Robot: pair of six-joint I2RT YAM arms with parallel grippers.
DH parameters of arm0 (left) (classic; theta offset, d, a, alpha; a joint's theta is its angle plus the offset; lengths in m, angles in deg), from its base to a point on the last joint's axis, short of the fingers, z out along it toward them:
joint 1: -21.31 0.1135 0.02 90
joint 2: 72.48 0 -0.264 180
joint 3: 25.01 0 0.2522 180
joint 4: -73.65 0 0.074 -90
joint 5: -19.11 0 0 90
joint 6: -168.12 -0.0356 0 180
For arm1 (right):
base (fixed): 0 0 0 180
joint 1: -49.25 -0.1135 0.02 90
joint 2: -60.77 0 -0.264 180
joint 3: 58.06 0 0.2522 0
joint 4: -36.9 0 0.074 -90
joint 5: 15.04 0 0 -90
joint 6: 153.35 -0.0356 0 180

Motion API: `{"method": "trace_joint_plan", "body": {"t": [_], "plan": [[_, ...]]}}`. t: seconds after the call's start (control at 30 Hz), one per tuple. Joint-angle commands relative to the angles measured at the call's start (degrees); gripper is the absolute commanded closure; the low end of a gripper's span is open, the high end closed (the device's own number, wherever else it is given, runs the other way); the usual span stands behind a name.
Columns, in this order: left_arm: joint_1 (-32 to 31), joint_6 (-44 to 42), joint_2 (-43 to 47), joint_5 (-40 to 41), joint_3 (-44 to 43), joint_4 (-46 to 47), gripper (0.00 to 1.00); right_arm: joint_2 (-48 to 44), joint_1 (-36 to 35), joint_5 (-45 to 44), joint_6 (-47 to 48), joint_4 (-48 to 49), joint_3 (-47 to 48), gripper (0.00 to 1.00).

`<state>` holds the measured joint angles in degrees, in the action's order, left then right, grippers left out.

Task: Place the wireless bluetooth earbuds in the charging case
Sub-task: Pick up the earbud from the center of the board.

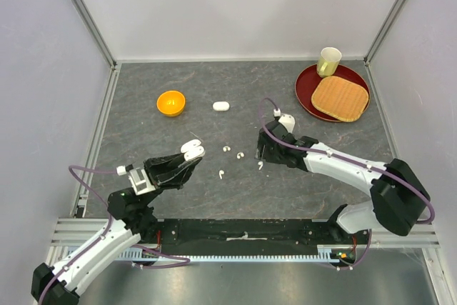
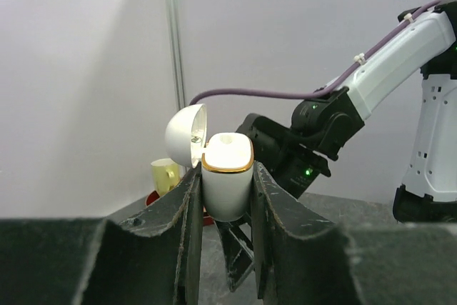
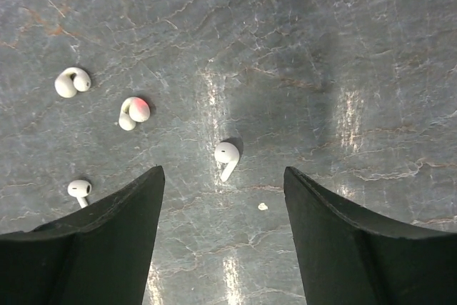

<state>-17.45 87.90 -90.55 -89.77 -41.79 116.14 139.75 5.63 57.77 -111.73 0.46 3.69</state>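
Note:
My left gripper (image 1: 187, 156) is shut on an open white charging case (image 1: 191, 148) and holds it above the table. In the left wrist view the case (image 2: 227, 176) stands upright between the fingers with its lid (image 2: 186, 133) flipped back. Several white earbuds lie on the table: one (image 1: 226, 149), a second (image 1: 240, 155), a third (image 1: 221, 173) and a fourth (image 1: 260, 165). My right gripper (image 3: 223, 176) is open, pointing down just above the fourth earbud (image 3: 227, 156), which lies between its fingertips. The others (image 3: 72, 82) (image 3: 133, 112) (image 3: 79, 189) lie to its left.
A second, closed white case (image 1: 221, 106) lies at mid-table. An orange bowl (image 1: 171, 103) sits back left. A red plate (image 1: 307, 91) at back right carries a yellow cup (image 1: 328, 61) and a woven mat (image 1: 340, 98). A white speck (image 3: 262, 206) lies near the earbud.

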Motion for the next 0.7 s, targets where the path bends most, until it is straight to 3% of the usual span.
{"method": "trace_joint_plan", "body": {"t": [0.0, 0.33, 0.67], "plan": [[-0.2, -2.7, 3.0, 2.6, 8.7, -1.4, 0.98, 2.5, -1.4, -4.4, -3.6, -0.6, 1.7, 0.27], [-0.3, -2.7, 4.2, 2.4, 8.5, -3.8, 0.98, 8.5, -2.7, -7.2, -6.6, -0.6, 2.6, 0.34], [-0.3, -2.8, 2.9, 2.4, 8.0, -4.1, 0.98, 12.9, -2.7, -2.8, -4.7, 2.8, 3.9, 0.43]]}}
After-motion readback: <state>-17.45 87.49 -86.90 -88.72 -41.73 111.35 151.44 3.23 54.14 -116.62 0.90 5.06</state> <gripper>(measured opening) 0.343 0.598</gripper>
